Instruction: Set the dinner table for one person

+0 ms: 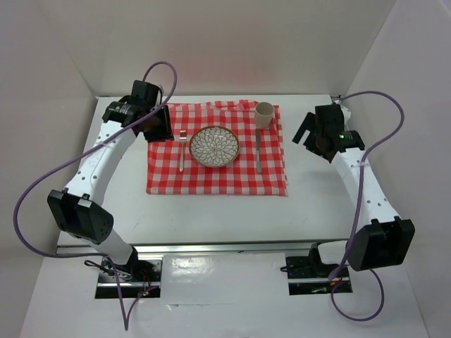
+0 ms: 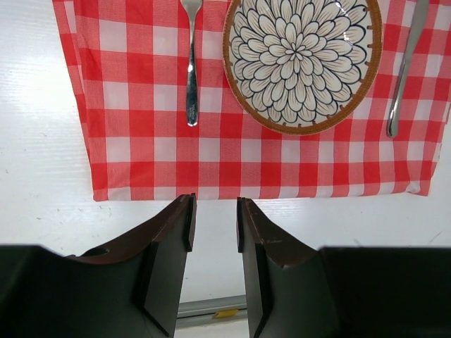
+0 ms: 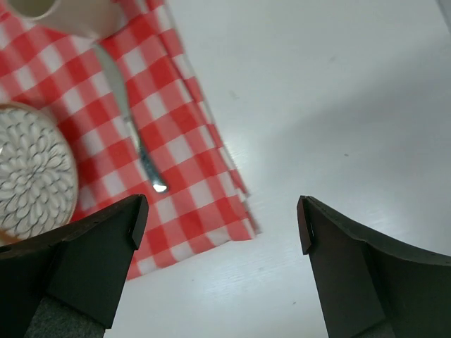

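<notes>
The white dinner table (image 1: 320, 201) carries a red-and-white checked cloth (image 1: 218, 179). On the cloth lie a flower-patterned plate (image 1: 213, 146), a fork (image 1: 182, 151) to its left, a knife (image 1: 258, 152) to its right and a beige cup (image 1: 263, 114) at the far right corner. My left gripper (image 1: 158, 125) hovers over the cloth's far left corner, slightly open and empty (image 2: 215, 204). My right gripper (image 1: 305, 132) hovers over bare table right of the cloth, wide open and empty (image 3: 220, 215). The left wrist view shows the fork (image 2: 191, 70), plate (image 2: 303, 60) and knife (image 2: 405, 70).
White walls enclose the table on the left, back and right. A metal rail (image 1: 211, 248) runs along the near edge by the arm bases. In the right wrist view the cloth's corner (image 3: 236, 222), the knife (image 3: 130, 120) and the cup (image 3: 67, 14) show.
</notes>
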